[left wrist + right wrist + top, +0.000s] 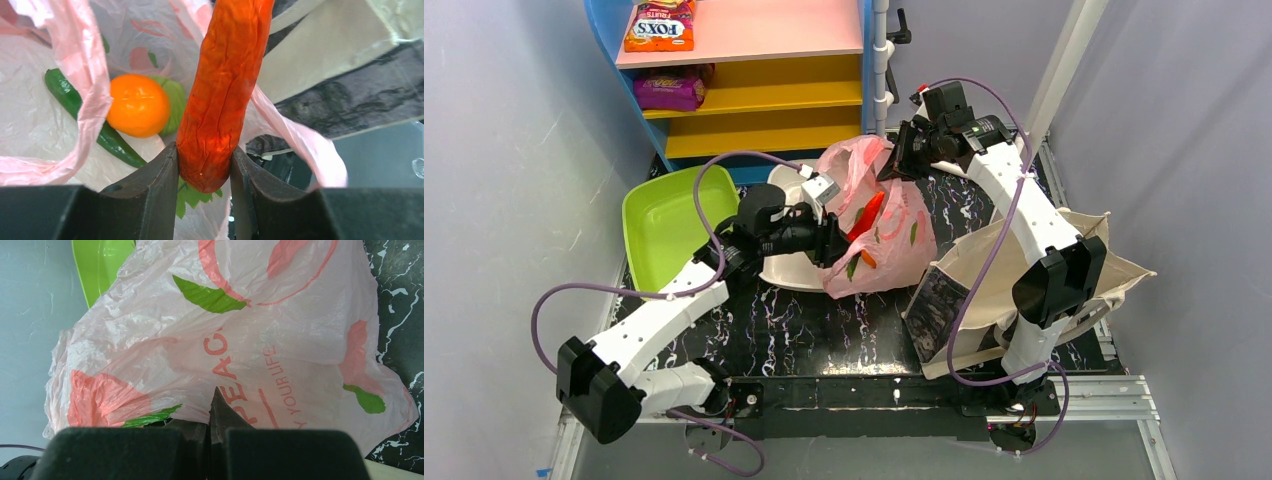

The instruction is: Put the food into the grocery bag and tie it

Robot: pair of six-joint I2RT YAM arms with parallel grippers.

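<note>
At the far left of the black marbled surface (824, 335) a lime-green plastic tray (669, 225) sits beside a white plate (786, 272). Over the plate's right edge the left claw (204, 152) is clamped narrowly on the lower end of a long wrinkled red pepper (225, 90), whose free end points into the open mouth of the translucent pink plastic carrier bag (894, 255). Inside the bag lie a slim dark green pepper (75, 107), a small round orange fruit (138, 105) and, touching it from behind, a pale green round vegetable (176, 97). At the bag's far edge the right claw (214, 407) is pinched tight on a fold of the pink film, holding it up. To the right, just beside the bag, a beige canvas tote (999, 270) stands upright.
</note>
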